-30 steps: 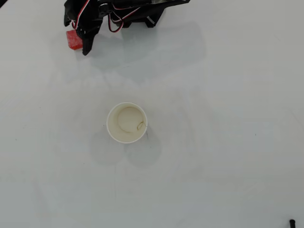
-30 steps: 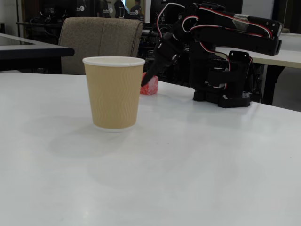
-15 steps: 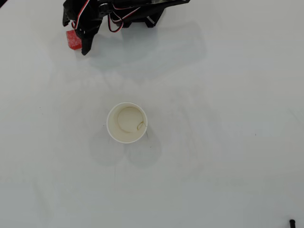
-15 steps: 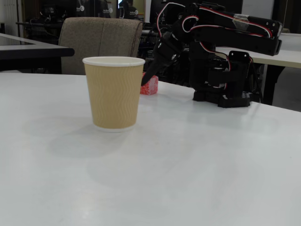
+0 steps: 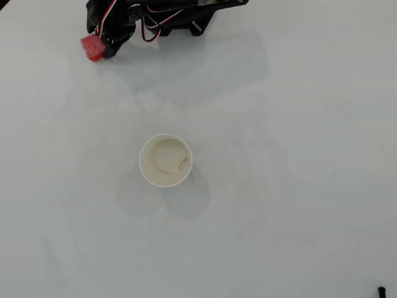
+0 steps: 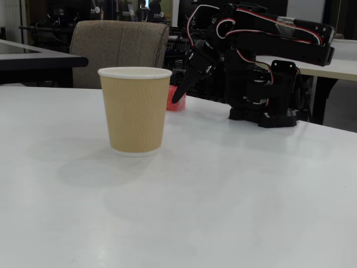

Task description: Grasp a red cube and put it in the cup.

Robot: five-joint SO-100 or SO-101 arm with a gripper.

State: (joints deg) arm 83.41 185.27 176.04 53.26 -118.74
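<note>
Red cube (image 5: 92, 47) is in the open hand (image 5: 99, 48), fingers closing on it, up at the far left corner of the overhead view, well apart from the cup (image 5: 165, 161). From the fixed view the cube (image 6: 174, 99) peeks out just behind the cup's (image 6: 135, 110) right edge. It's not lifted clear of the white surface (image 5: 285, 186).

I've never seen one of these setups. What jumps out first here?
A tan paper cup stands alone in the middle of a bare white table. Behind it, at the far edge, a black robot arm bends down, its claw at a small red cube.
</note>
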